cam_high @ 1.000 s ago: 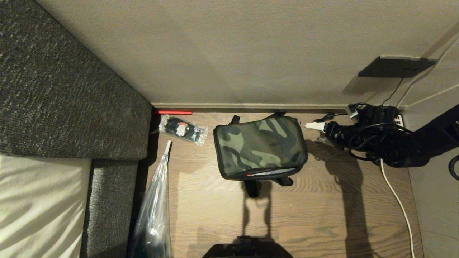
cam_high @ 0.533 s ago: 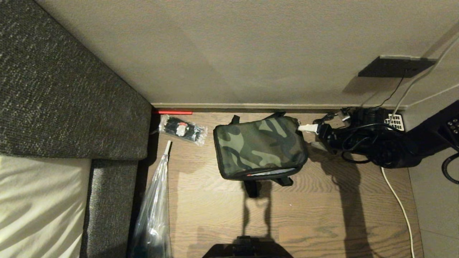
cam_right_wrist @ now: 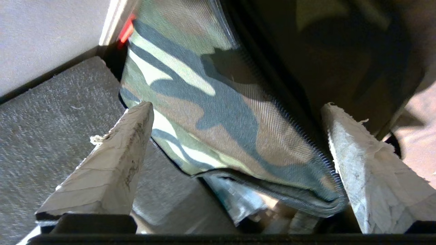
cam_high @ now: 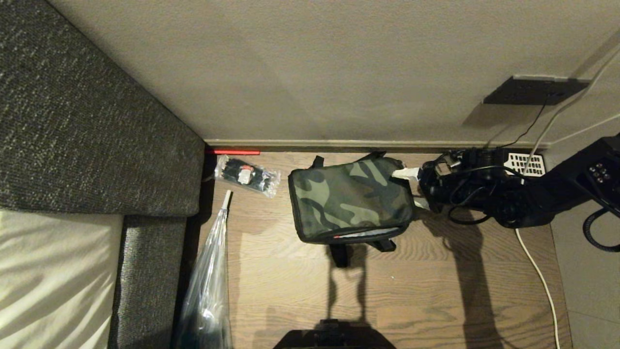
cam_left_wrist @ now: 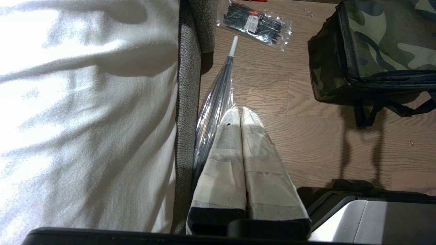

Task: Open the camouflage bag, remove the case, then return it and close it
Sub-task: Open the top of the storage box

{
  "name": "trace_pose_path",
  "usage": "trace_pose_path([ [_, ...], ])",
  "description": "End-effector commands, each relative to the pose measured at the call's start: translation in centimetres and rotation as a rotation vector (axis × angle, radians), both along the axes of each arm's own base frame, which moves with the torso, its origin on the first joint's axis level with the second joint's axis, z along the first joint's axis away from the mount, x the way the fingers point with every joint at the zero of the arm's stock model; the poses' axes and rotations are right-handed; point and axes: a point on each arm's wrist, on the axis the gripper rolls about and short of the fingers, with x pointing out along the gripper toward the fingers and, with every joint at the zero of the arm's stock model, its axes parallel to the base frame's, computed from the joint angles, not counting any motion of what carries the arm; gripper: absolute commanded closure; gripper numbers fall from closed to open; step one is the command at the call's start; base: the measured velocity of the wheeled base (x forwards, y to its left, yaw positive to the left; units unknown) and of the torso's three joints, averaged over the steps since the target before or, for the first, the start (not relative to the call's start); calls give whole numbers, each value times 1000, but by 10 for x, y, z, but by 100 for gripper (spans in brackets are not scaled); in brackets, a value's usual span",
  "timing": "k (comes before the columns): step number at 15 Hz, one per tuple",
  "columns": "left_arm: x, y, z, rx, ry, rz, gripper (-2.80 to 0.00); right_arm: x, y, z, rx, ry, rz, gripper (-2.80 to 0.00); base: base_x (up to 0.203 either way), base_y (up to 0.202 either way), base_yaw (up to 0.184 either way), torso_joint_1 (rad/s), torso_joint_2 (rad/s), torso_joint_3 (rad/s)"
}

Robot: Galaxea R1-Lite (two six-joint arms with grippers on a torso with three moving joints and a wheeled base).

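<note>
Both fingers of my right gripper (cam_right_wrist: 235,149) spread wide, straddling the lid corner of the camouflage bag (cam_high: 351,198) to catch its loose edge | bag on the floor by the wall, lid gaping slightly | right arm reaching in low from the right | left gripper (cam_left_wrist: 240,117) pressed together, parked

Home: grey sofa (cam_high: 87,126), wood floor (cam_high: 436,291).

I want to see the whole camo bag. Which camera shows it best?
The head view: the whole camo bag sits on the floor there. The left wrist view catches one corner; the right wrist view only its lid edge, close up.
</note>
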Motion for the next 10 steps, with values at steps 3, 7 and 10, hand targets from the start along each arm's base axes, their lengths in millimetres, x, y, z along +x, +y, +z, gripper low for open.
trace_pose_path([
  [3, 0, 0, 0, 0, 2, 1, 0, -4, 9, 9, 68, 55, 0, -280, 0, 0, 0, 0, 0, 0],
  [7, 0, 0, 0, 0, 1, 1, 0, -10, 14, 33, 170, 139, -17, -280, 0, 0, 0, 0, 0, 0],
  [10, 0, 0, 0, 0, 2, 1, 0, -8, 14, 49, 266, 173, -37, -280, 0, 0, 0, 0, 0, 0],
])
